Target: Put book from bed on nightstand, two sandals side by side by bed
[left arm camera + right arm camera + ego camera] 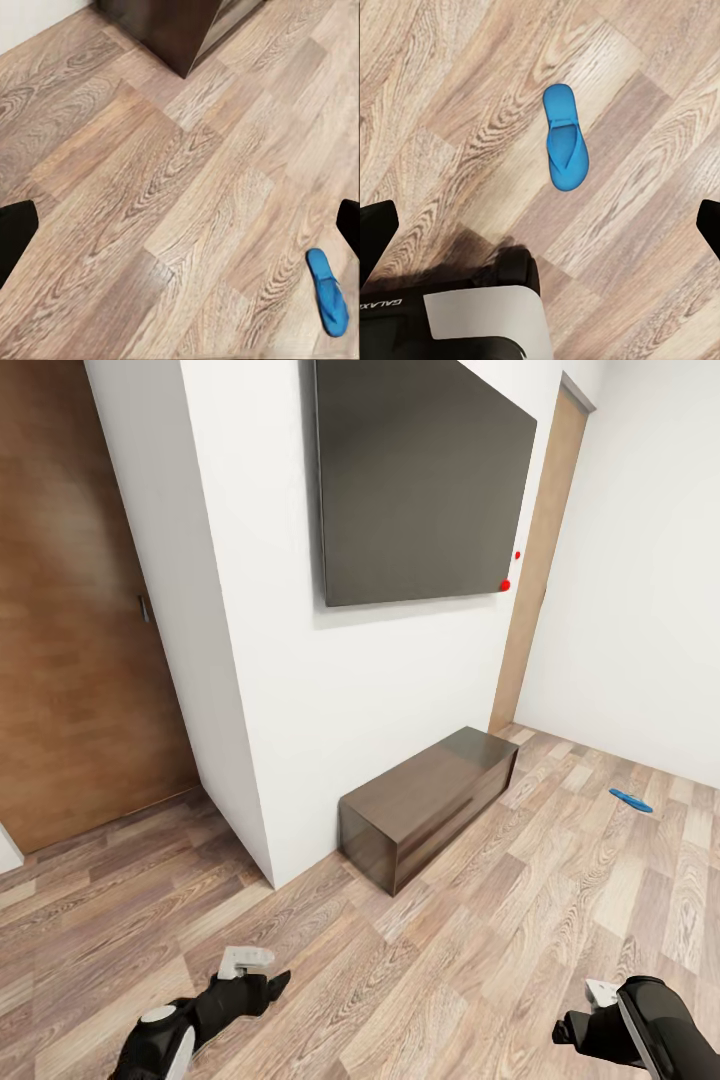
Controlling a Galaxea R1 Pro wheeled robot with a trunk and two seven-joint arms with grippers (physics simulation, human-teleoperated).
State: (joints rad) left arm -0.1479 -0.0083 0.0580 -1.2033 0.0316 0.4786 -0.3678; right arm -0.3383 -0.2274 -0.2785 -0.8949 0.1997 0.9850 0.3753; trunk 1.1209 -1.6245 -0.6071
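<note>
A blue sandal (630,800) lies flat on the wood floor at the far right, beyond the dark bench. The left wrist view has a blue sandal (328,291) on the planks, clear of my left gripper (180,232), which is open and empty. In the right wrist view a blue sandal (564,139) lies sole-down on the floor, ahead of my open right gripper (540,232) and close to my base (487,322). I cannot tell whether these are the same sandal. Both grippers hang low at the head view's lower edge, left (255,970) and right (590,1015). The book, bed and nightstand are out of view.
A long dark TV bench (430,800) stands against the white wall under a wall-mounted black screen (420,480); its corner (180,30) is seen from the left wrist. A wooden door (70,640) is at left, another door (535,560) behind the bench.
</note>
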